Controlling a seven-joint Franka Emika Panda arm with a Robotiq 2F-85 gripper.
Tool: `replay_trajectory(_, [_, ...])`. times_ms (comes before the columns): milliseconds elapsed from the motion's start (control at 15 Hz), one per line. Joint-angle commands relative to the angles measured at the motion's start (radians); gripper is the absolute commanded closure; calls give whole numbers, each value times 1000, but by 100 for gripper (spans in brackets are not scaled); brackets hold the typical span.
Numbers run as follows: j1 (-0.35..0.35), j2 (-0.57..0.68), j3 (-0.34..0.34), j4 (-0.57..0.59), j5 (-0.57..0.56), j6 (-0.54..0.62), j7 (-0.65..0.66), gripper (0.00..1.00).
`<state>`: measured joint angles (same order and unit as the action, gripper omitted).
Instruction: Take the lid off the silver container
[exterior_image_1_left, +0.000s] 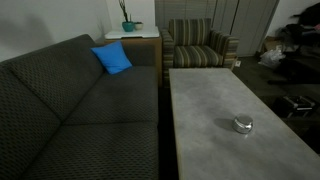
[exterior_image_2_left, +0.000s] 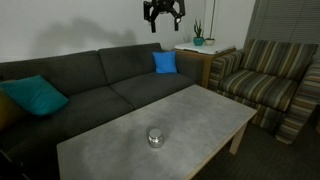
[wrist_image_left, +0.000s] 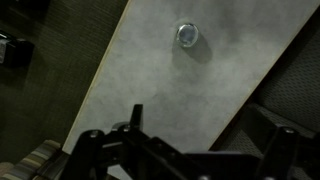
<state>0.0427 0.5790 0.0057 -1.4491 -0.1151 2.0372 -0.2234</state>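
Open pincer (exterior_image_2_left: 164, 24) hangs high above the silver container (exterior_image_2_left: 155, 137), well apart

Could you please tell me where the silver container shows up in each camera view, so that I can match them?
Exterior view: the silver container sits lower right, on the grey table.
Exterior view: it sits low, at the centre, on that table.
Wrist view: it is near the top, right of centre.
Shared landmark: the grey table, which shows in all three views.
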Motion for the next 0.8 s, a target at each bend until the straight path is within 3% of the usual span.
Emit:
replay_trajectory(0, [23, 59, -13, -42, -44, 146, 109, 0])
replay_trajectory(200, [17, 122, -5, -50, -34, 185, 137, 0])
replay_trajectory(733, [15, 118, 8, -14, -27, 150, 113, 0])
